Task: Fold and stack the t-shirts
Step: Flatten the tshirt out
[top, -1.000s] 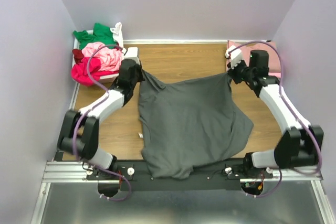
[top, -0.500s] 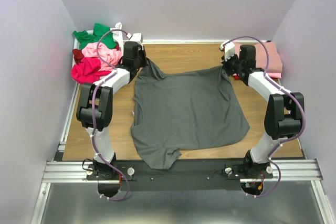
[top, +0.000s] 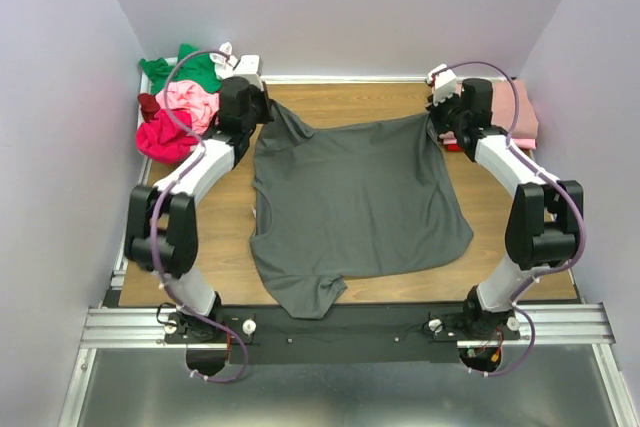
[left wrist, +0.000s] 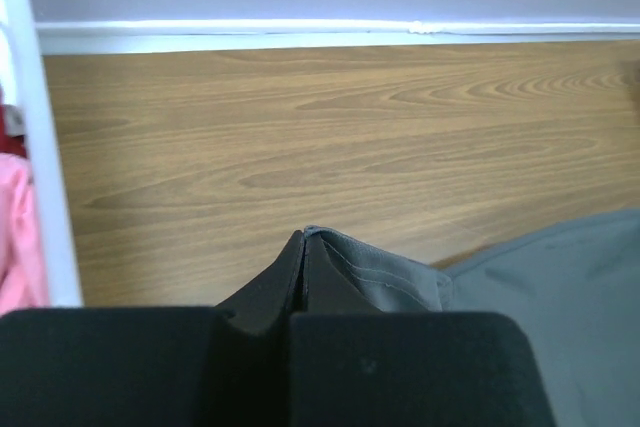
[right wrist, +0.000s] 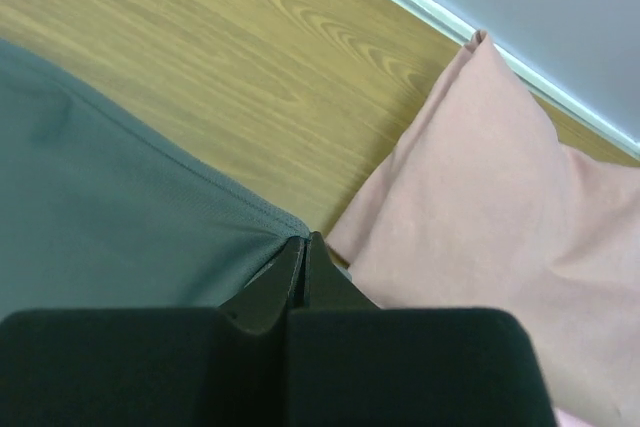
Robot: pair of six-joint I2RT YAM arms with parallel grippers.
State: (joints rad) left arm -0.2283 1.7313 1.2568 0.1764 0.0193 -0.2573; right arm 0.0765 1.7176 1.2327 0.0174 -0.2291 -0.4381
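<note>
A dark grey t-shirt (top: 355, 207) lies spread across the wooden table, its near end hanging over the front edge. My left gripper (top: 268, 109) is shut on the shirt's far left corner; the left wrist view shows its fingertips (left wrist: 303, 244) pinching a grey hem (left wrist: 385, 272). My right gripper (top: 437, 122) is shut on the far right corner, with grey cloth (right wrist: 120, 197) caught at its tips (right wrist: 304, 244). The far edge sags between the two grippers. A folded dusty rose t-shirt (top: 525, 112) (right wrist: 480, 207) lies just right of the right gripper.
A white basket (left wrist: 40, 147) at the back left holds crumpled green (top: 185, 69), light pink (top: 190, 99) and magenta (top: 165, 135) t-shirts. Lilac walls close in the back and both sides. A metal rail (top: 110, 322) runs along the near edge.
Both grippers have carried the grey shirt's corners toward the back wall. The shirt has slid away from the front edge and now lies flatter and wider.
</note>
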